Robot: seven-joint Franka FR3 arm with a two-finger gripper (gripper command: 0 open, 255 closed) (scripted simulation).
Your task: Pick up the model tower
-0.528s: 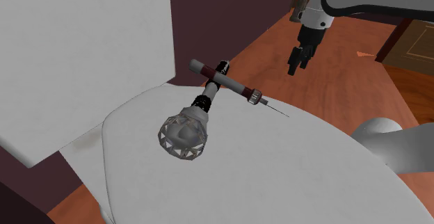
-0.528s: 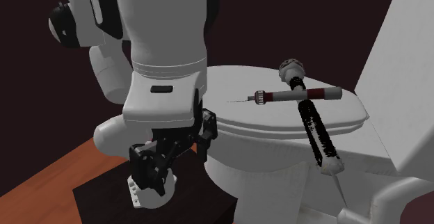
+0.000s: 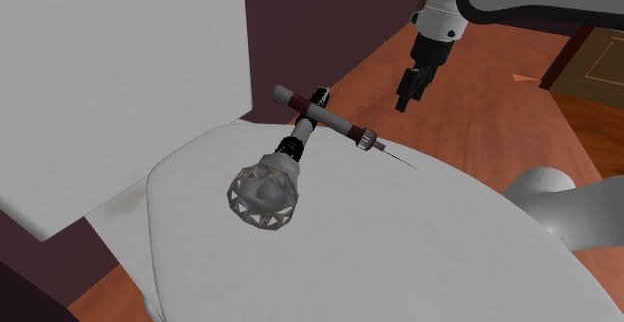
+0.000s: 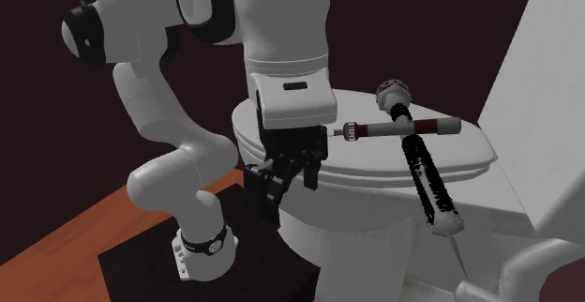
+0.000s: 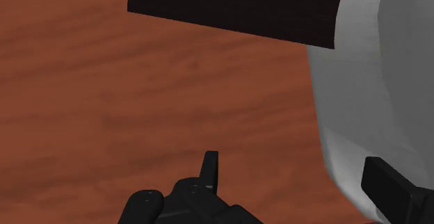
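Gripper [image 3: 408, 91] fingers apart, hanging over floor [image 3: 490, 120] beside toilet lid [image 3: 400, 240], likely ready to straddle a shaft | model tower [image 3: 330, 117] lies flat by lid's back edge, across brush [image 3: 264, 196], untouched

The model tower [image 3: 330, 118] on the white toilet lid [image 3: 400, 240] is white with dark red bands (its thin needle tip is dark). Beyond the lid, the floor [image 3: 480, 120] shows reddish-brown wood grain, and the gripper [image 3: 405, 103] is all black.

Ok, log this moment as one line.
phase: pre-grasp | black claw: open, empty, over brown wood floor | grey red-banded needle-tipped model tower: lying on white toilet lid, untouched
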